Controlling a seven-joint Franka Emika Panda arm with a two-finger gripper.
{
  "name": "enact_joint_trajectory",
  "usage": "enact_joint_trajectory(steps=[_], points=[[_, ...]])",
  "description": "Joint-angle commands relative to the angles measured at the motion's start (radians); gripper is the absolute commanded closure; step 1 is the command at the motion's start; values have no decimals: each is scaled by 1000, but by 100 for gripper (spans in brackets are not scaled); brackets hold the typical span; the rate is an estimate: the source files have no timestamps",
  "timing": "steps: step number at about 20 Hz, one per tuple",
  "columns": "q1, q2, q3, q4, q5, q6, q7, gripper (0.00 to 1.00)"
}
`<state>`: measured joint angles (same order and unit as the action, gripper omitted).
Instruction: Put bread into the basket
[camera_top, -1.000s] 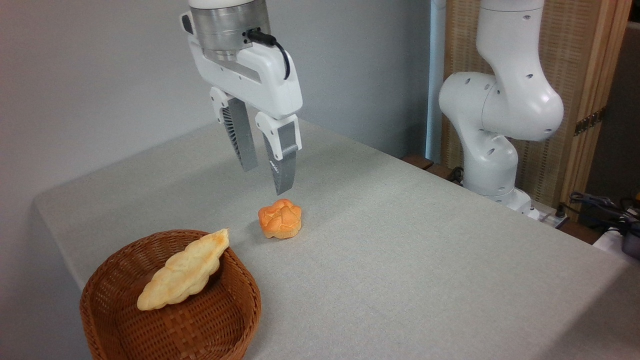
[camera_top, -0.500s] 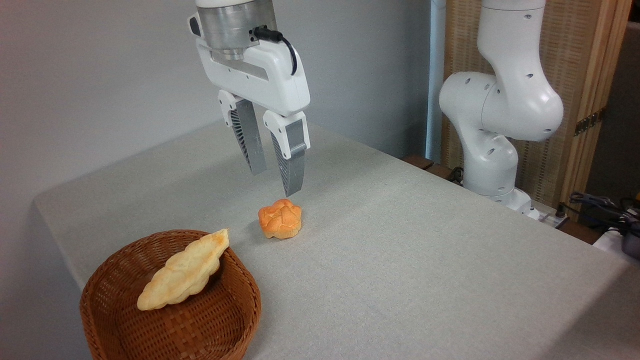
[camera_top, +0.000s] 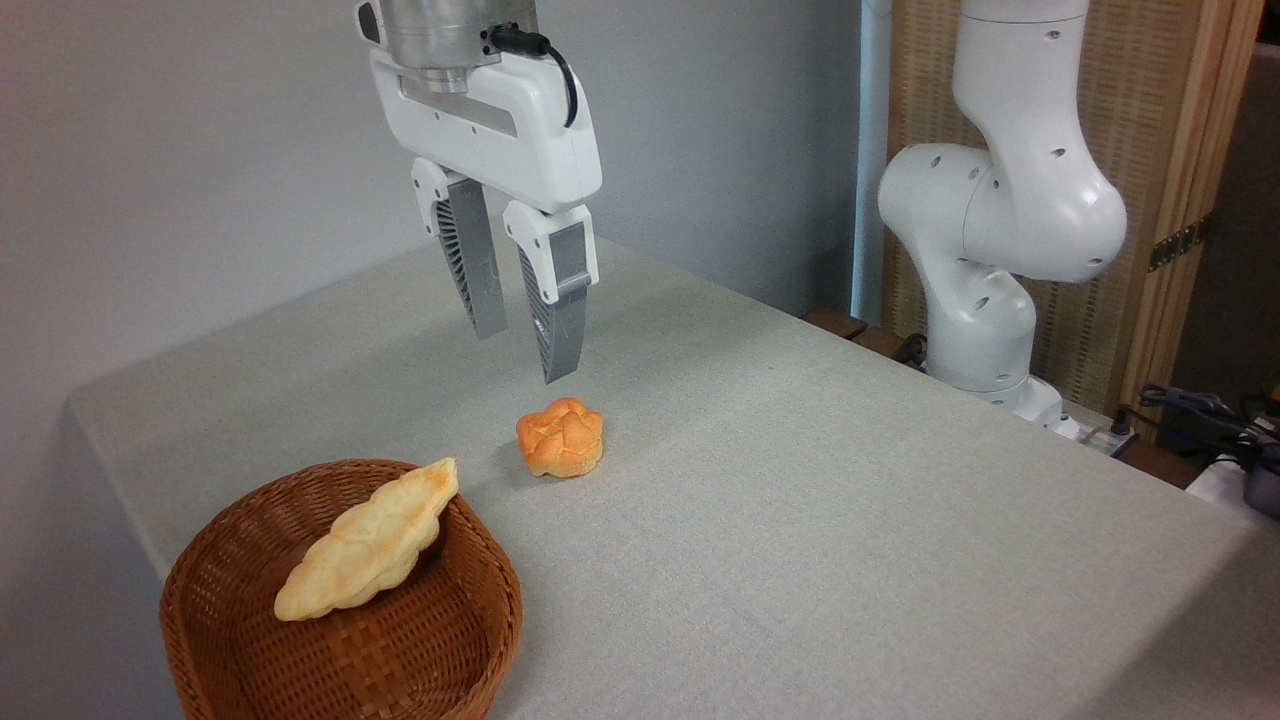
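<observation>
Down at the near left corner of the table (camera_top: 800, 560), which has a plain light grey cloth over it, sits the basket (camera_top: 400, 650), reddish-brown wicker, round and shallow. The bread (camera_top: 365, 545) is already in it: a long pale yellow braided loaf with toasted tips, lying tilted, its lower end down in the bowl and its upper tip propped on the far rim and poking a bit past it. Just beyond the basket, out on the bare cloth, there's a small orange-brown knotted bun (camera_top: 561, 437) sitting by itself, not touching anything. Hanging above and slightly behind that bun is the gripper (camera_top: 518, 352), pointing down, fingers wide apart with a wide gap between them and nothing in that gap, so it's empty. Its tips are well clear of the cloth and of the bun. The loaf is well apart from it, lower and off to the left, nearer the camera. Further back on the right, the white arm base (camera_top: 985, 330) stands at the table's far edge, with some dark cables (camera_top: 1200, 410) bunched off to its right. Behind all that there's a plain grey wall (camera_top: 200, 150) on the left, and a woven screen (camera_top: 1150, 180) in a light wood frame on the right.
</observation>
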<state>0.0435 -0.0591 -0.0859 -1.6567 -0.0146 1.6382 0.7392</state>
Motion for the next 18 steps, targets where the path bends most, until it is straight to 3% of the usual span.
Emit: enact_joint_trajectory(steps=[1, 4, 8, 18], points=[[-22, 13, 40, 26, -18, -14, 0, 0], [-100, 30, 116, 50, -18, -21, -1, 0], [-100, 38, 124, 69, -39, -29, 0, 0], [-99, 56, 94, 68, -30, -69, -15, 0]])
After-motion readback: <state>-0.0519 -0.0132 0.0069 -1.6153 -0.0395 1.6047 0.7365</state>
